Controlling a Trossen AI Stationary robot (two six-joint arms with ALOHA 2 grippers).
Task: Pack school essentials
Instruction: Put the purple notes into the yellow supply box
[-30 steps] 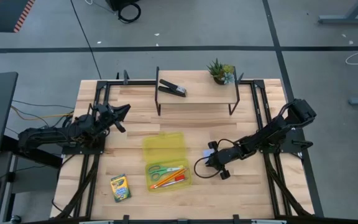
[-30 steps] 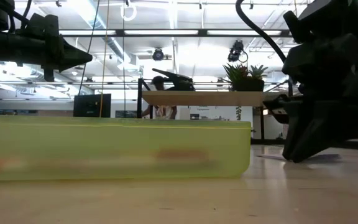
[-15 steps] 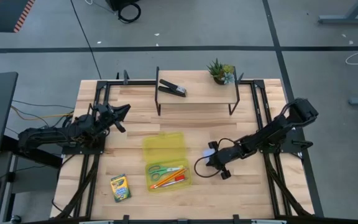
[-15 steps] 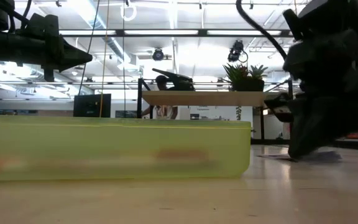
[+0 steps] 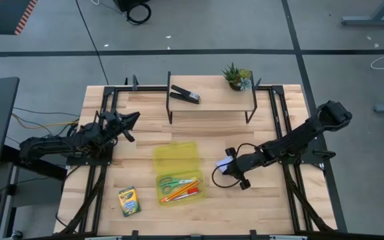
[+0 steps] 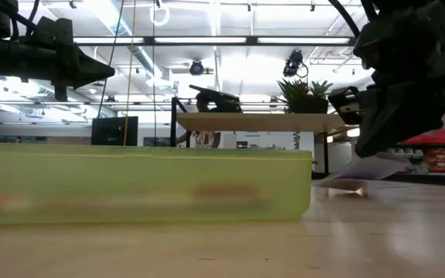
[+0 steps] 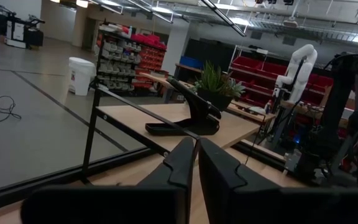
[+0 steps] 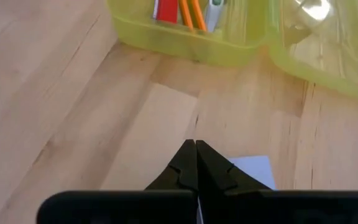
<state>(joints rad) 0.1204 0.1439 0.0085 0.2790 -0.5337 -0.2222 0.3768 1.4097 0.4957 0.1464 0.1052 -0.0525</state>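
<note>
Pale-blue paper shows at the tips of the right gripper [image 5: 228, 165]: its fingers are pressed together on one edge of the small note pad [image 6: 361, 171], and in the low view the pad hangs tilted just clear of the wooden table [image 5: 145, 123]. In the right wrist view the pad's free corner [image 8: 248, 169] projects beside the closed fingertips.

Step in hand, by my judgement: carrying the note pad to the case. The grip looks shallow, on the edge only, so the sheet could slip or swing.

The yellow-green case [image 5: 179, 172] lies open just beside this gripper, toward the table's middle. Its near half already holds the green-handled scissors [image 5: 174, 182], the orange pencils [image 5: 181, 192] and a red piece that I take for the block [image 8: 165, 9]. The empty lid half [image 5: 176, 157] lies flat behind it.

The next move calls for a sideways travel over the case rim, then a release above the filled half, low enough that the pad settles flat.

The crayon box [image 5: 129, 201] lies on the table well apart, on the far side of the case, not yet packed.

The left gripper [image 5: 129, 124] waits over the table's left edge, fingers closed on nothing.

The stapler [image 5: 185, 94] and potted plant [image 5: 237, 76] stand on the rear shelf.
</note>
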